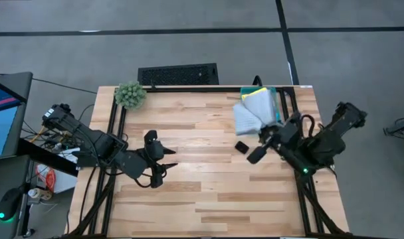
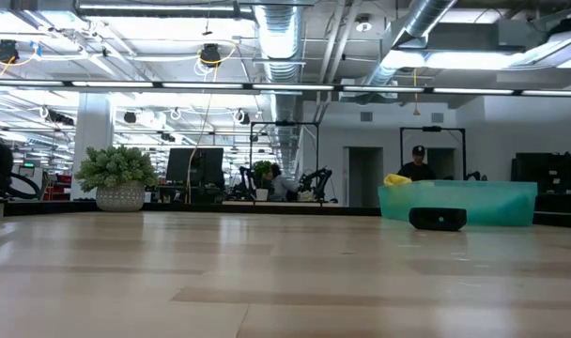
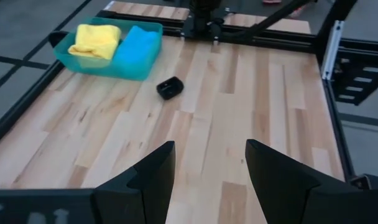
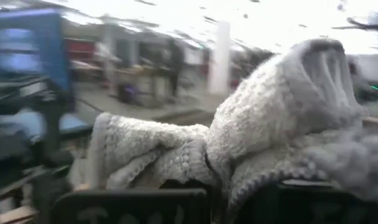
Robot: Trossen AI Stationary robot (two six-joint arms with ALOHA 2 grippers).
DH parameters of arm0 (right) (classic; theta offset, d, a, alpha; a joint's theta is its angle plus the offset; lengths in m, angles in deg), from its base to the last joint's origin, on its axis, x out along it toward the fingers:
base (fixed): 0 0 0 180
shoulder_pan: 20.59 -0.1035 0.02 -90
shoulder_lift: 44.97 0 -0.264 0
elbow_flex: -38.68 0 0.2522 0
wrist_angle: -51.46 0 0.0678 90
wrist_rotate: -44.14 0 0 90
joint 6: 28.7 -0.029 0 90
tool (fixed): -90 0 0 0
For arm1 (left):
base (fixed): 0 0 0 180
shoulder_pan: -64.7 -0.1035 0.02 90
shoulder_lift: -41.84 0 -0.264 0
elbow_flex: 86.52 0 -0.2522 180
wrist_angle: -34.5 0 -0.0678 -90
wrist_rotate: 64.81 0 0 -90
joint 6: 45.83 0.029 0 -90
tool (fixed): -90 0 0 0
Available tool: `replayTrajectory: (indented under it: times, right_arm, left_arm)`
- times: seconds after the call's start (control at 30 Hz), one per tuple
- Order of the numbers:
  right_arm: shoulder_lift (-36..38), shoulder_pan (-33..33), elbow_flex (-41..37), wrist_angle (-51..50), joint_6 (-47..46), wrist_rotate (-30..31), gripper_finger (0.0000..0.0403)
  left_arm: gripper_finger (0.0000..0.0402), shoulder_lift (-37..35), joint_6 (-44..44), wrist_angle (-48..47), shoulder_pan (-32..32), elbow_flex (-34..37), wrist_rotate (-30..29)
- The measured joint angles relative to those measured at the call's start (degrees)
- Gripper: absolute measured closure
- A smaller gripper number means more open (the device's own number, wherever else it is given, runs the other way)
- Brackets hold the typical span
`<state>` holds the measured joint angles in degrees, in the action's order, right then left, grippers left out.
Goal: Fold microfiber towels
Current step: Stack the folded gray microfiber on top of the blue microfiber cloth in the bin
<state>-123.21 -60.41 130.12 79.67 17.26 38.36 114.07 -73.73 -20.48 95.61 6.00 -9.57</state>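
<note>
Pale grey towel (image 4: 251, 143) hangs bunched from the right pincer (image 1: 267, 136), clenched on it and raised well above the teal bin (image 3: 139, 65) at the counter's (image 1: 208, 192) far right corner; we read this as carrying it out to open wood for folding. Yellow towel (image 3: 99, 40) and blue towel (image 3: 139, 45) wait in the bin. Small black block (image 3: 170, 88) sits just beside the bin. Left pincer (image 3: 209, 167) hovers released over mid-counter, probably waiting to pin a corner. Plant (image 1: 130, 95) well apart.
</note>
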Motion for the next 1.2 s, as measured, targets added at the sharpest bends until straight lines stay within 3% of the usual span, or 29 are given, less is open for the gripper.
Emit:
replayTrajectory:
  times: [0.07, 0.1, 0.13, 0.17, 0.2, 0.23, 0.37, 0.4, 0.43, 0.53, 0.7, 0.93, 1.07, 1.2]
  right_arm:
    - [3.57, 0.79, -5.44, -8.39, -10.08, -6.17, 0.038]
    - [5.74, 1.58, -7.64, -16.67, -18.51, -12.33, 0.038]
    - [8.15, 3.34, -9.15, -27.16, -29.35, -23.37, 0.038]
    - [10.08, 6.67, -9.86, -35.82, -40.65, -38.45, 0.038]
    - [10.34, 10.74, -10.05, -39.65, -50.91, -51.48, 0.038]
    - [9.33, 14.78, -10.25, -41.03, -57.89, -58.68, 0.038]
    - [1.03, 24.58, -8.29, -46.05, -59.01, -74.93, 0.038]
    - [-0.99, 27.05, -6.02, -48.41, -58.79, -76.51, 0.038]
    - [-1.61, 28.77, -4.34, -51.76, -58.91, -75.82, 0.038]
    - [-0.24, 33.47, -3.02, -61.86, -61.24, -66.32, 0.038]
    - [7.94, 36.63, -8.28, -68.93, -60.95, -56.8, 0.038]
    - [27.69, 36.19, -28.26, -71.83, -71.42, -44.52, 0.038]
    - [36.82, 38.75, -38.65, -72.43, -77.7, -41.08, 0.038]
    - [42.96, 42.47, -43.83, -78.18, -82.85, -38.41, 0.038]
  left_arm:
    - [0.0212, 0.0, -0.06, -0.03, 0.68, 0.0, -0.01]
    - [0.0212, 0.0, -0.25, -0.04, 0.99, 0.0, -0.02]
    - [0.0212, 0.0, -0.4, -0.04, 1.27, 0.0, -0.03]
    - [0.0212, 0.0, -0.66, -0.04, 1.48, 0.0, -0.02]
    - [0.0212, 0.0, -0.97, -0.04, 1.77, 0.0, -0.1]
    - [0.0212, 0.0, -1.31, -0.04, 1.99, 0.0, -0.29]
    - [0.0212, 0.0, -2.61, 0.07, 2.52, 0.0, -1.74]
    - [0.0212, 0.0, -2.94, 0.07, 2.61, 0.0, -2.11]
    - [0.0212, 0.02, -3.1, 0.02, 2.77, 0.0, -2.34]
    - [0.0212, 0.02, -3.25, -0.26, 3.52, 0.02, -3.46]
    - [0.0212, 0.02, -2.71, -1.8, 3.53, 0.02, -4.36]
    - [0.0212, 0.02, -2.6, -3.44, 3.55, 0.02, -8.71]
    - [0.0212, 0.02, -2.58, -3.5, 3.53, 0.02, -10.77]
    - [0.0212, 0.02, -2.58, -3.47, 3.53, 0.02, -10.95]
